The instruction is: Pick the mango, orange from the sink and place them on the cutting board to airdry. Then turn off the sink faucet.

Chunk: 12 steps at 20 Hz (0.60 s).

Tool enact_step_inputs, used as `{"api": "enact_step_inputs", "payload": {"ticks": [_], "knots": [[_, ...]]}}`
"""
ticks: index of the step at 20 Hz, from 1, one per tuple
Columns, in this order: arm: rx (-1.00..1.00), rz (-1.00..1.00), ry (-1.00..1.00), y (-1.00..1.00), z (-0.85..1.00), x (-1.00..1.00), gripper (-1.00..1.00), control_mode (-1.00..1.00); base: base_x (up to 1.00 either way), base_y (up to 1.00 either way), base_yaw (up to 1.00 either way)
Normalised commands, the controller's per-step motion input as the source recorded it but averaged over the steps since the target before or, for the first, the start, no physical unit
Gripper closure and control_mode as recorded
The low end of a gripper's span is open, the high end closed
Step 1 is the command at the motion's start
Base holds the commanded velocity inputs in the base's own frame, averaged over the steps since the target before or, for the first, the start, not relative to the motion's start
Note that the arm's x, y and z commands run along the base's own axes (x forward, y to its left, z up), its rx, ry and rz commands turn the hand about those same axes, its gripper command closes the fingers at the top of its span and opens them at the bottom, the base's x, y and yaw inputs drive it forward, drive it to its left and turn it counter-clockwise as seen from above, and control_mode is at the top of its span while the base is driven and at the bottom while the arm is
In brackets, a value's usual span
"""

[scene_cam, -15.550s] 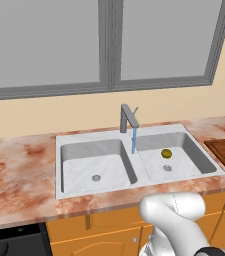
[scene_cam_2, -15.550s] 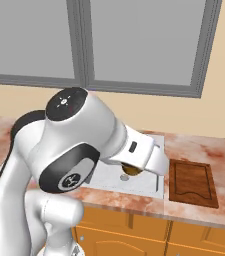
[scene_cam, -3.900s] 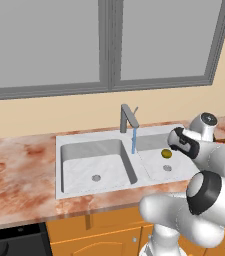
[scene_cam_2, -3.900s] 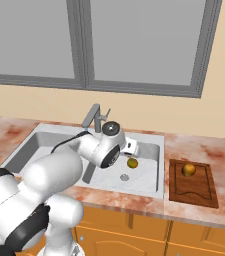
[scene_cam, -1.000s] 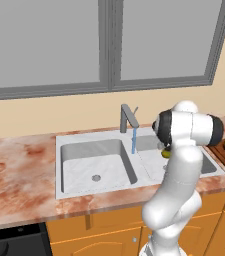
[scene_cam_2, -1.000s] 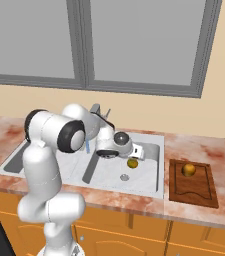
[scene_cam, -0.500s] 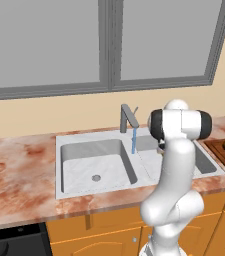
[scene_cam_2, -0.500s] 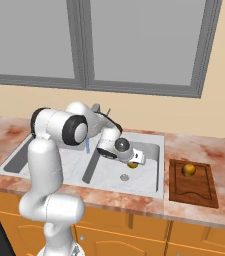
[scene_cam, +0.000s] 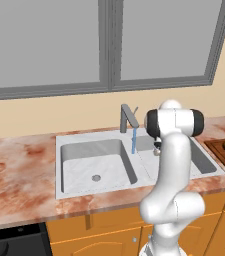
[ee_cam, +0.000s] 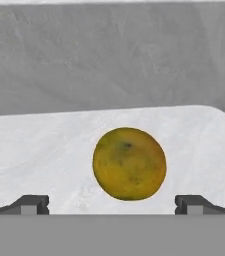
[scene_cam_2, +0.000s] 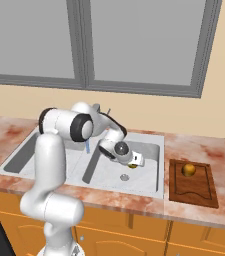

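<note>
Hand view shows your gripper (ee_cam: 112,202) wide apart before what looks like the mango (ee_cam: 129,163); come down straight, then squeeze gently.

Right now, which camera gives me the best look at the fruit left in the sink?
The hand view: the fruit sits whole and close between the open hand's fingertips. In the right base view just a sliver peeks past the wrist. In the left base view the arm covers it.
</note>
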Motion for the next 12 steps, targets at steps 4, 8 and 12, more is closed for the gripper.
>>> {"api": "enact_step_inputs", "payload": {"ticks": [4,8,12], "knots": [[0.00,0.00,0.00,0.00,-0.13,0.33,-1.00,-1.00,0.00,0.00,0.00],[0.00,0.00,0.00,-0.01,-0.11,0.31,-1.00,-1.00,0.00,0.00,0.00],[0.00,0.00,0.00,-0.06,-0.12,0.30,-1.00,-1.00,0.00,0.00,0.00]]}}
